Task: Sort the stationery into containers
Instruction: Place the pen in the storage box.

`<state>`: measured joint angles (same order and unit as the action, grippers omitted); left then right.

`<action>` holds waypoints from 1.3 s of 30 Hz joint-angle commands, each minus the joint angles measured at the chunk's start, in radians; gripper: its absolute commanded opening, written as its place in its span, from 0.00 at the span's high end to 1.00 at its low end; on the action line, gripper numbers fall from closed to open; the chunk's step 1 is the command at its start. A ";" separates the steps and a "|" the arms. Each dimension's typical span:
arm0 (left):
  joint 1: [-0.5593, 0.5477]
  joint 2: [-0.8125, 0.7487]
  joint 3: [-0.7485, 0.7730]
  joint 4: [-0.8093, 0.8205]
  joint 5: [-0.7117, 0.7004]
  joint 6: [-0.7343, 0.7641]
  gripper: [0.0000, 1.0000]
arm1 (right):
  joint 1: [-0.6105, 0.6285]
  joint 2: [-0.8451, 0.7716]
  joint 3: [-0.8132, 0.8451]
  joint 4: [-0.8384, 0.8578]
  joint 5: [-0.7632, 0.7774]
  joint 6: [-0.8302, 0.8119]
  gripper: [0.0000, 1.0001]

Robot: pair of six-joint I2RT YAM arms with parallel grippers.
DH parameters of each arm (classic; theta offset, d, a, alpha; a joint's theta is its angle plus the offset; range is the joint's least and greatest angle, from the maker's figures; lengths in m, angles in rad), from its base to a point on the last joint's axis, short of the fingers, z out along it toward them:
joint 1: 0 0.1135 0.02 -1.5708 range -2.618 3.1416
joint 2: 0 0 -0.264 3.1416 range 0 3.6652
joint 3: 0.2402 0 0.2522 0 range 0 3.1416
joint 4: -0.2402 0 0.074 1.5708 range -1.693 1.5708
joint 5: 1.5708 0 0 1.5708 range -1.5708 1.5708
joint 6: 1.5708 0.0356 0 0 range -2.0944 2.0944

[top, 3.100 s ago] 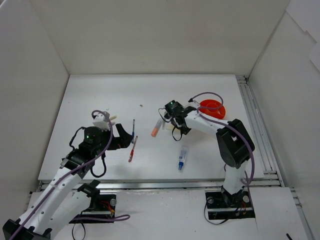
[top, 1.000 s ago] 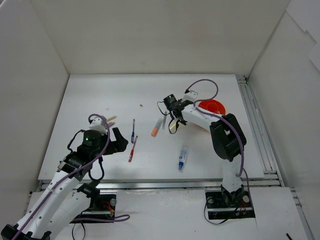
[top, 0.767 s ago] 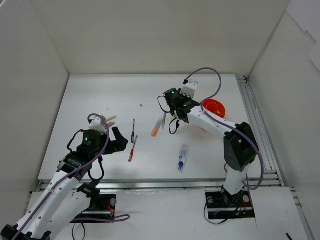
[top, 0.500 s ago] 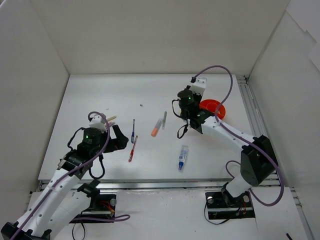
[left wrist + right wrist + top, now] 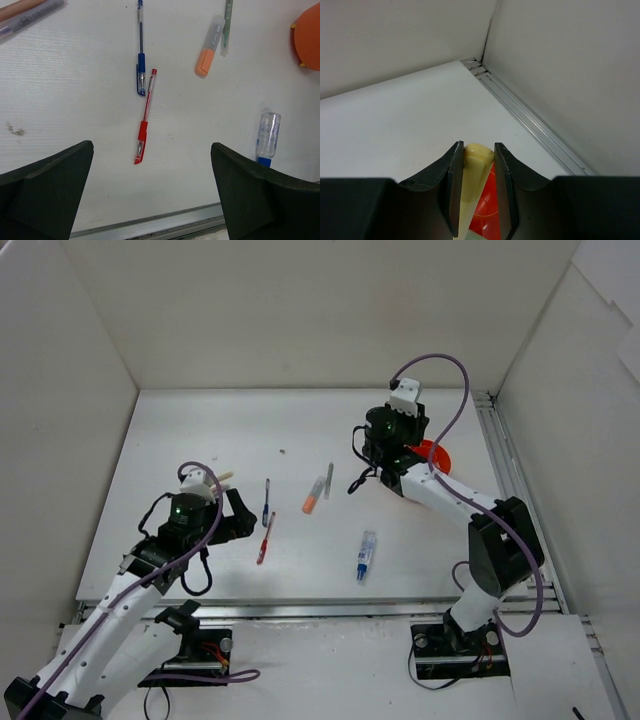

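My right gripper (image 5: 400, 445) hovers at the left rim of the orange cup (image 5: 434, 456), shut on a yellow marker (image 5: 477, 162). In the right wrist view the marker stands between the jaws of the right gripper (image 5: 475, 146), with the orange cup (image 5: 489, 212) right below. My left gripper (image 5: 240, 512) is wide open above the table, just left of the red pen (image 5: 265, 538) and blue pen (image 5: 266, 502). The left wrist view shows the left gripper (image 5: 151, 150) empty, with the red pen (image 5: 144, 120), blue pen (image 5: 141, 55), orange highlighter (image 5: 209, 47), a thin grey-green pen (image 5: 227, 27) and a blue-capped clear tube (image 5: 267, 140) ahead.
A grey marker (image 5: 30, 17) and a wooden stick (image 5: 20, 6) lie at the far left, behind the left wrist. White walls enclose the table. A metal rail (image 5: 510, 490) runs along the right edge and another along the near edge (image 5: 150, 225).
The right arm has lifted the yellow marker from beside the orange highlighter and swung right and back to the orange cup. The left arm has barely moved and stays open.
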<state>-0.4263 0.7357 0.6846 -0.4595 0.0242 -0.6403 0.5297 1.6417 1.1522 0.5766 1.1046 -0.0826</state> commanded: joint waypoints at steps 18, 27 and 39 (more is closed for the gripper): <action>-0.005 0.050 0.066 0.035 -0.076 -0.013 0.00 | -0.014 0.124 0.026 0.112 0.245 0.001 0.95; -0.005 0.056 0.072 0.035 -0.070 -0.016 0.00 | 0.026 0.213 0.073 0.111 0.343 0.007 0.92; -0.005 0.030 0.052 0.027 -0.073 -0.024 0.00 | 0.027 0.199 0.055 0.111 0.411 0.044 0.80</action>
<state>-0.4263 0.7746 0.6979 -0.4610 -0.0349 -0.6525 0.5571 1.8881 1.1816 0.6254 1.4254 -0.0715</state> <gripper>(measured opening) 0.996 0.250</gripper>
